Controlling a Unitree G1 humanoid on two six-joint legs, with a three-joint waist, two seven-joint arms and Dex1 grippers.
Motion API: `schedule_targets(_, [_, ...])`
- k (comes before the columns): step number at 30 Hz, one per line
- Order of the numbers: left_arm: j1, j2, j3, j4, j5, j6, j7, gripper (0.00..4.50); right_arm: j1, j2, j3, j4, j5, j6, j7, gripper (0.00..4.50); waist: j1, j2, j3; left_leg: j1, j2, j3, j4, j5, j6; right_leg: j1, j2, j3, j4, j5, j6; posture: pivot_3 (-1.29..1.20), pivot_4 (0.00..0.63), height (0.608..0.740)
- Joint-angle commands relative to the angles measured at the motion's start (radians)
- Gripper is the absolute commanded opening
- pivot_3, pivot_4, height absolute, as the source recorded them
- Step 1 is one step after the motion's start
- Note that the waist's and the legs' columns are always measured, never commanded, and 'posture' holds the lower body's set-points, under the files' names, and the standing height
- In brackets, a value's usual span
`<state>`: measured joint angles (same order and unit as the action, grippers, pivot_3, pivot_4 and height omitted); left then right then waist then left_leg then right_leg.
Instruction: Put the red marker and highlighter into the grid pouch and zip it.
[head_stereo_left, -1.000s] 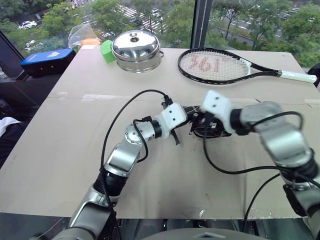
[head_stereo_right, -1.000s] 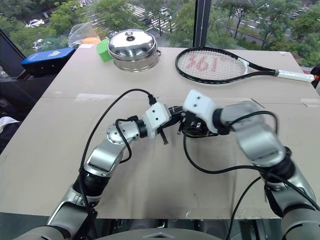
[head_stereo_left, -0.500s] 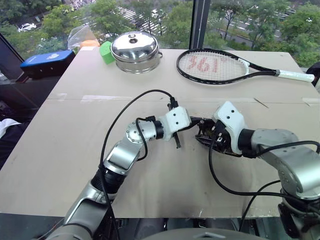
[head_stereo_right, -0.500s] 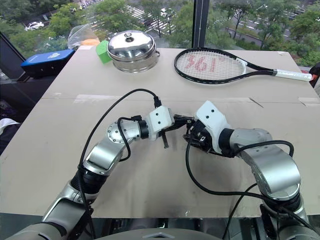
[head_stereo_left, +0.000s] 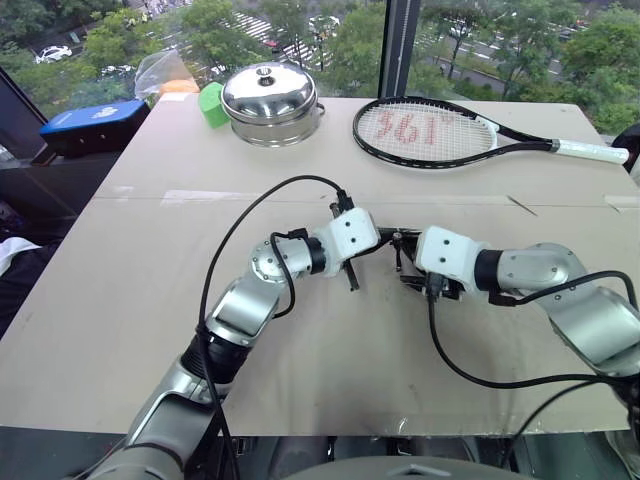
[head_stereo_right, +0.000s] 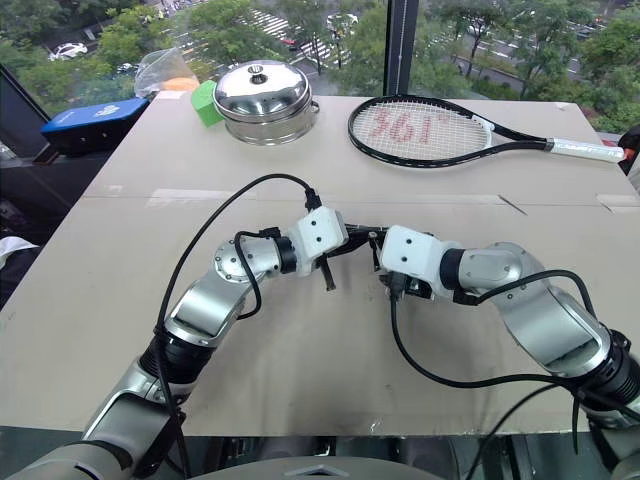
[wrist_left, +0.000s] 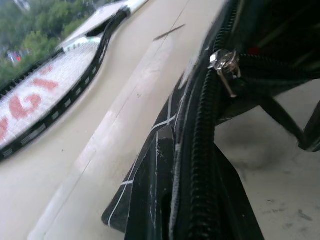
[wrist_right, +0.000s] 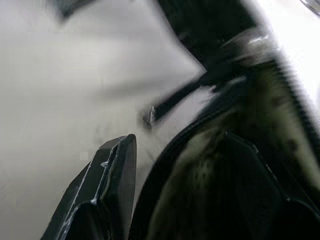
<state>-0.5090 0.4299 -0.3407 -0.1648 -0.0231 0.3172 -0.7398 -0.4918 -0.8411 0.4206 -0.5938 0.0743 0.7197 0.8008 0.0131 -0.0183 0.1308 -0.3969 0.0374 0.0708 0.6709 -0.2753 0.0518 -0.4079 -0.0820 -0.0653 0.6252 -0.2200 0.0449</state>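
The grid pouch (head_stereo_left: 408, 262), black with white lines, hangs just above the table between my two hands. My left gripper (head_stereo_left: 386, 241) is shut on the pouch's left end. In the left wrist view the zipper runs up the pouch (wrist_left: 165, 165) to its metal slider (wrist_left: 224, 62). My right gripper (head_stereo_left: 418, 278) is at the pouch's right end, pointing down and to the left. In the right wrist view its fingers (wrist_right: 117, 175) stand apart, with the pouch's dark rim (wrist_right: 210, 150) running between them. The red marker and the highlighter are hidden.
At the back of the table stand a steel pot with a lid (head_stereo_left: 270, 100), a green block (head_stereo_left: 213, 102) and a tennis racket (head_stereo_left: 430, 132). A blue case (head_stereo_left: 95, 122) and a plastic bag (head_stereo_left: 165, 70) sit at the back left corner.
My right arm has swung down and rolled, and its gripper has sunk to the pouch's right end. The left gripper has kept its hold in place.
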Motion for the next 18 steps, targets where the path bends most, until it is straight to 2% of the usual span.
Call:
schedule_targets(1, [-0.021,0.022,0.066,0.029,0.011,0.029,0.028,0.00,-0.002,0.012,-0.111,-0.027,0.068,-0.040,0.040,2.87,0.000,0.000,0.000,0.000,0.000,0.000,0.000,0.000,0.000,0.000,0.000,0.000,0.000,0.000,0.000,0.00,0.150,0.740])
schedule_targets(7, [-0.024,0.055,0.060,0.035,0.046,-0.038,0.028,0.00,0.050,0.205,-0.412,-0.066,0.465,0.317,0.003,2.87,0.002,-0.001,0.000,0.000,0.001,0.000,0.000,0.000,0.000,0.000,0.000,0.000,0.000,0.000,0.000,0.00,0.150,0.740])
schedule_targets(18, [0.015,0.090,0.042,0.033,0.122,-0.166,0.047,0.00,0.010,0.387,-0.711,-0.001,0.824,0.588,-0.213,2.87,0.002,0.000,0.000,0.000,0.001,0.000,0.000,0.000,0.000,0.000,-0.002,0.000,0.001,0.000,-0.001,0.00,0.150,0.740])
